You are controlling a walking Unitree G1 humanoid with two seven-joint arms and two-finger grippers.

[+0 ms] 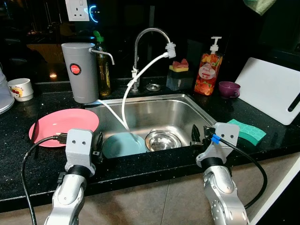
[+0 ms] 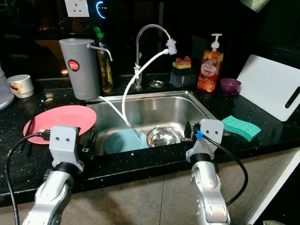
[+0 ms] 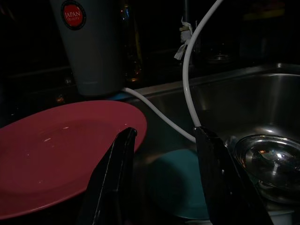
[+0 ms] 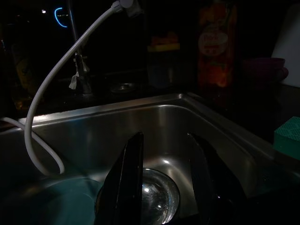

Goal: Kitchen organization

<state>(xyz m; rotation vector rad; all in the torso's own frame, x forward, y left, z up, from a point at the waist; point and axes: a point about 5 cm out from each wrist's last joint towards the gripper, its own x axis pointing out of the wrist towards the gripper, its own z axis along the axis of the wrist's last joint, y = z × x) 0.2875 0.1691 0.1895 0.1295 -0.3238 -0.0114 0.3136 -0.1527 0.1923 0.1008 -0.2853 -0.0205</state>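
Steel sink [image 1: 154, 101]: teal plate [image 1: 123, 145], bowl [image 1: 162, 139]

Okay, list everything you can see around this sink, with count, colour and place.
Plate: one, pink, counter left of sink.
Plate: one, teal, in sink.
Bowl: one, steel, in sink.
Water filter: one, grey, behind pink plate.
Oil bottle: one, amber, beside filter.
Tap: one, chrome, with white hose.
Soap dispenser: one, orange, back right.
Cup: one, purple, back right.
Sponge: one, green, right counter.
Cutting board: one, white, far right.
Mug: one, white, far left.
Left tool: open, at sink's front edge.
Right tool: open, at sink's front right corner.
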